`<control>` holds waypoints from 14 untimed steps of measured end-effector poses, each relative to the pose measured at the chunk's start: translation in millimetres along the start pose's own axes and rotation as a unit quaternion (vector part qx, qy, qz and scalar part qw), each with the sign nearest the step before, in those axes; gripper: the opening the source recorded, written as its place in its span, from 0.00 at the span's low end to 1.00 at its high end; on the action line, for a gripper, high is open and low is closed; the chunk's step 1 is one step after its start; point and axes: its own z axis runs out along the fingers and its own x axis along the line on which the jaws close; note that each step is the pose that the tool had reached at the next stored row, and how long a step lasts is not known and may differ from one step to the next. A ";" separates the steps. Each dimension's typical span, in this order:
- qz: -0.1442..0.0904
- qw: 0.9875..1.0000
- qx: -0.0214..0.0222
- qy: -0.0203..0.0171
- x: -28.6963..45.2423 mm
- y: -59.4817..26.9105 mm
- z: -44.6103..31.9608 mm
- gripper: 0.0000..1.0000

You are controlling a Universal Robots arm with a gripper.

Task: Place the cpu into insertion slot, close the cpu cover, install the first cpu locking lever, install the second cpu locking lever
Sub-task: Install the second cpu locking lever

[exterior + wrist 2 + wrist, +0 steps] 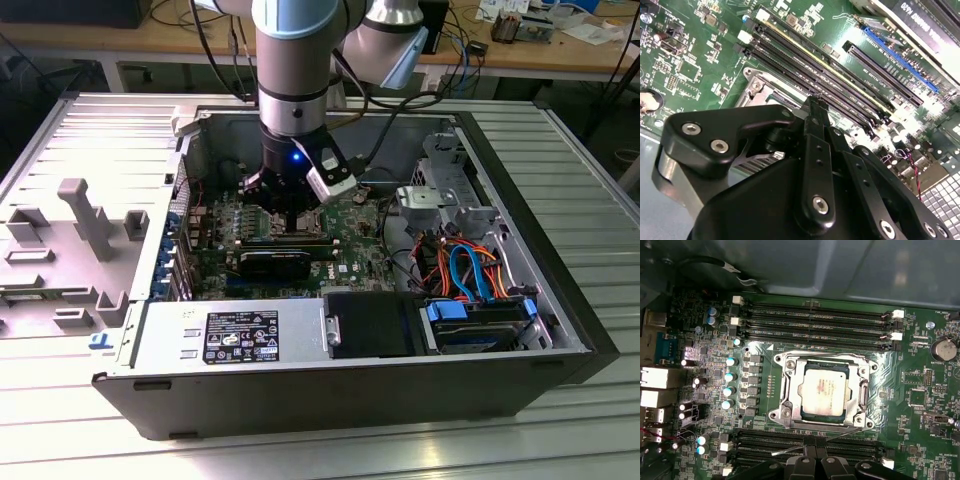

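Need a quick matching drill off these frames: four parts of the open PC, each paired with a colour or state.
Things:
1. cpu
2. cover
3. tool
4. SATA cables

States:
A. orange and blue, at the exterior view's right of the board
B. silver top, seated in the slot
C. black, low over the memory slots beside the slot
D. silver frame lying flat around the chip

Pairs: 1-B, 2-D, 3-C, 4-A
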 end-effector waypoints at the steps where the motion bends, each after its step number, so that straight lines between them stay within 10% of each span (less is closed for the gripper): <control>1: 0.000 1.000 -0.001 0.000 0.0 0.0 -1.3 0.11; 14: -0.008 1.000 -0.002 0.004 -2.3 -0.6 -4.9 0.11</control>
